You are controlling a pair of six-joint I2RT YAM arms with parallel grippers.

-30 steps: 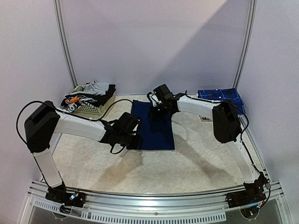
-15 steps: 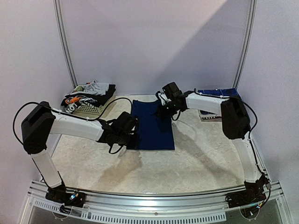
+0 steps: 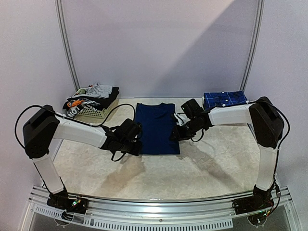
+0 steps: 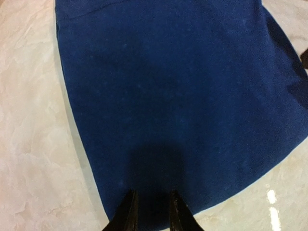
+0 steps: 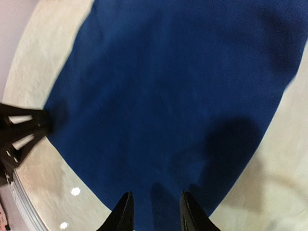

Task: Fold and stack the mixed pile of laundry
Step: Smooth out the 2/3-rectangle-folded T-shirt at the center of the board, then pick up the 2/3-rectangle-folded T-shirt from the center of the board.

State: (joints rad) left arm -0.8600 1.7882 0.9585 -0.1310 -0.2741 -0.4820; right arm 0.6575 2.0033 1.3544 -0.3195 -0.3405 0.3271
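Matt cloth T-shirt [image 3: 155, 126], glossy marbled table [image 3: 211, 159]

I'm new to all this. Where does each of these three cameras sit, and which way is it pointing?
Top external: fixed above and behind the bases, looking down on the table; the left arm, right arm, left tool and right tool all show.
Left wrist: on the left arm, looking past its own fingers across the navy garment.
Right wrist: on the right arm, looking past its own fingers from the opposite side.
Shared: all three show the navy garment lying flat.
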